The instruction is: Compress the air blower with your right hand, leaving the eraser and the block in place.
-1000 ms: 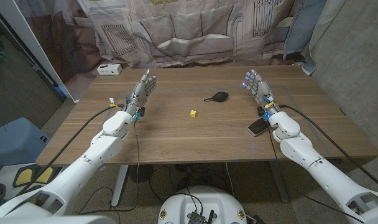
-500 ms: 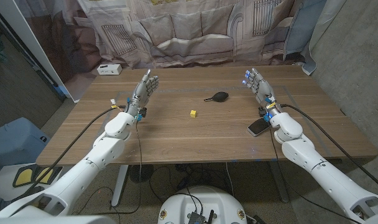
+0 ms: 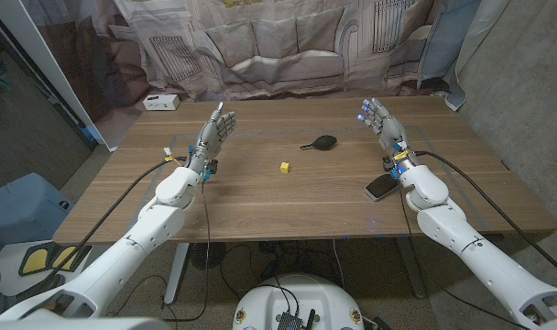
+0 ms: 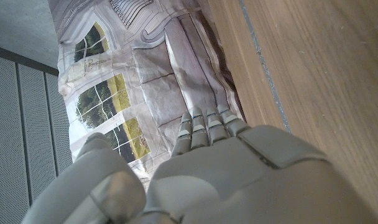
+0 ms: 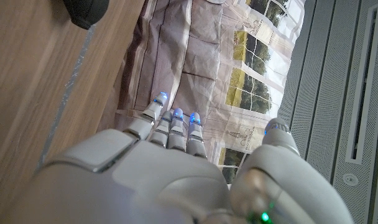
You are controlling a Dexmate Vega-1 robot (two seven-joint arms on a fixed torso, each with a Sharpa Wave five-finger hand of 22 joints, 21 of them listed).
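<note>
The black air blower (image 3: pixel 322 142) lies on the wooden table (image 3: pixel 260 206), past the middle, its thin nozzle pointing toward my left; its dark bulb (image 5: pixel 86 11) also shows in the right wrist view. A small yellow block (image 3: pixel 284 167) sits a little nearer than the blower. A dark, flat eraser (image 3: pixel 380 188) lies beside my right wrist. My right hand (image 3: pixel 379 126) stands raised and open to the right of the blower, a good gap from it, holding nothing (image 5: pixel 176 168). At the table's left my left hand (image 3: pixel 212 135) is raised and open too (image 4: pixel 207 168).
A white box (image 3: pixel 159 102) sits at the table's far left corner. A printed curtain (image 3: pixel 288 46) hangs behind the far edge. Black cables (image 3: pixel 123 192) trail from both forearms across the table.
Both forearms have shifted very slightly. The hands stay open and the blower, block and eraser have not moved.
</note>
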